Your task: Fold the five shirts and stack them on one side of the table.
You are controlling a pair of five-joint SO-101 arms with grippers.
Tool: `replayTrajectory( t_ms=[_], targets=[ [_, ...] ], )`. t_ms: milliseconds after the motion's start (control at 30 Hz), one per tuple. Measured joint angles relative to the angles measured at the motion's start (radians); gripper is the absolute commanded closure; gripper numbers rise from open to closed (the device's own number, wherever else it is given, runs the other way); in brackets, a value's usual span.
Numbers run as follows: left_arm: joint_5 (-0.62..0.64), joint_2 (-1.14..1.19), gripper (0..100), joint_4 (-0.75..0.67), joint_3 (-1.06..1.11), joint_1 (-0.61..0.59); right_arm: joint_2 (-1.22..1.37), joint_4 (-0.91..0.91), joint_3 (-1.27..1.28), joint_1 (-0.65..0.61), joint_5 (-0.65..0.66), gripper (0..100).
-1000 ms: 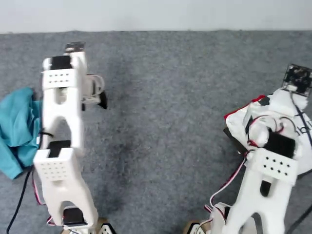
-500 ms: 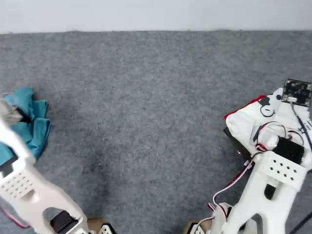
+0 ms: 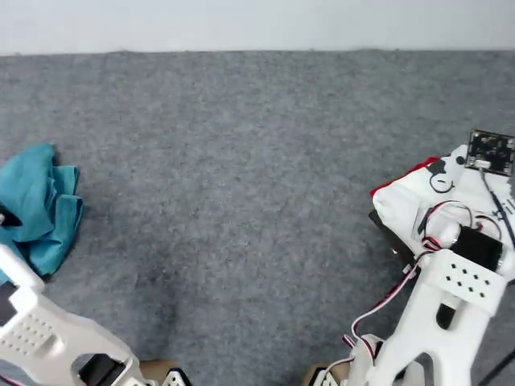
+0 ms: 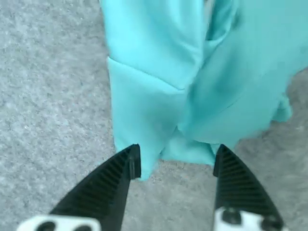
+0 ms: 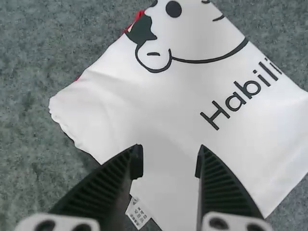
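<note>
A crumpled teal shirt [image 3: 36,209] lies at the table's left edge. My left gripper [image 4: 176,161] hangs open just above the shirt's [image 4: 192,82] near edge, its black fingers [image 4: 118,180] spread wide with nothing between them. At the right side lies a folded white shirt [image 3: 426,197] with a black cartoon print and a red edge, on top of a stack. My right gripper [image 5: 166,166] hovers open over this white shirt [image 5: 192,115], near its hem and label, holding nothing.
The grey carpeted tabletop [image 3: 241,161] stretches between the two shirts. A pale wall runs along the far edge. The right arm's white body [image 3: 447,322] and wires cover the stack's near part. A small dark board [image 3: 492,150] is mounted on the right arm, above the stack.
The left arm swung from the table's left-middle down to the near left corner, bringing its gripper over the teal shirt. The right arm drew back slightly and then kept still.
</note>
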Motion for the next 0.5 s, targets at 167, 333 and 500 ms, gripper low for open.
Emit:
replayTrajectory(
  t_ms=[167,333,500],
  targets=[
    [0.0,0.078,76,-0.051,0.0,-0.054,0.0,0.0,0.0,0.0,0.0,81.2],
    [-0.003,0.166,84,-0.055,0.0,-0.063,0.0,0.0,0.0,0.0,0.0,81.2],
    [-0.002,0.196,98,-0.061,0.0,-0.055,0.0,0.0,0.0,0.0,0.0,81.2]
  ],
)
